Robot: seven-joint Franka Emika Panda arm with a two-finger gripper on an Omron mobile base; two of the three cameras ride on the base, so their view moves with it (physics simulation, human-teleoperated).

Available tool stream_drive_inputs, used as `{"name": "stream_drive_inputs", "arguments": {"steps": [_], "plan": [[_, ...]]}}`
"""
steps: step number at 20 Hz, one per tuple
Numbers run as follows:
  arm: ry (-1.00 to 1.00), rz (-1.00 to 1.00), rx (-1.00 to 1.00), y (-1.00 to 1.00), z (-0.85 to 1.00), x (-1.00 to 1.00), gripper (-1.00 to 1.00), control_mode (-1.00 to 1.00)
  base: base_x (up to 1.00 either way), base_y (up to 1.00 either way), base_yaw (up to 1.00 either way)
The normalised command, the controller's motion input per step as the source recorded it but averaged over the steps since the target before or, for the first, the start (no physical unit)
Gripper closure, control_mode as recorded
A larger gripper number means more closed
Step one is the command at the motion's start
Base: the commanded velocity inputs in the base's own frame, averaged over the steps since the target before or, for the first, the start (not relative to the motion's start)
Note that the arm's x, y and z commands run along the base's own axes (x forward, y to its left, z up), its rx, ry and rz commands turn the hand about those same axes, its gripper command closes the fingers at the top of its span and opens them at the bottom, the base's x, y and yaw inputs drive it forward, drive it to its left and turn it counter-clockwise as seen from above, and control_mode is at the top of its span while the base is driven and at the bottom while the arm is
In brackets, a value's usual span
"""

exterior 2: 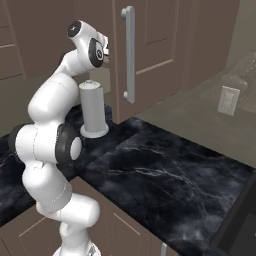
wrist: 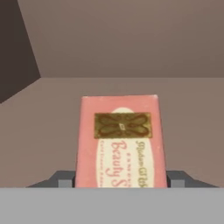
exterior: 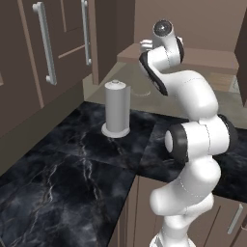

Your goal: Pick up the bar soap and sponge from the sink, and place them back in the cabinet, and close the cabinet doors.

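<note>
In the hand view my gripper (wrist: 120, 180) is shut on the bar soap (wrist: 121, 140), an orange-pink block with a gold emblem and script lettering. A dark fingertip (wrist: 63, 179) shows at each side of it. The soap is inside the brown cabinet (wrist: 131, 39), low over its floor; whether it touches the floor I cannot tell. In the left base view the arm reaches up, with the hand (exterior: 146, 46) at the edge of the cabinet shelf (exterior: 202, 57). An open cabinet door (exterior 2: 155, 50) with a silver bar handle (exterior 2: 129, 55) stands beside the hand (exterior 2: 103, 50). The sponge is out of view; the sink's dark edge shows at the lower right of the right base view.
A grey paper-towel cylinder (exterior: 116, 108) stands on the black marble counter (exterior: 62, 164) just below the arm. Shut brown doors with bar handles (exterior: 46, 43) line the left wall. A wall outlet (exterior 2: 229, 100) sits at the right.
</note>
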Motion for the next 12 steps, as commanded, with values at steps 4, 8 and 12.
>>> {"name": "stream_drive_inputs", "arguments": {"steps": [4,8,12], "plan": [[0.01,0.0,0.0,0.0,-0.06,0.4,1.0,-1.0,0.0,0.0,0.0],[0.01,0.0,0.0,0.0,-0.1,0.4,1.0,-1.0,0.0,0.0,0.0],[0.03,0.0,0.0,0.0,-0.06,0.26,1.0,-1.0,0.0,0.0,0.0]]}}
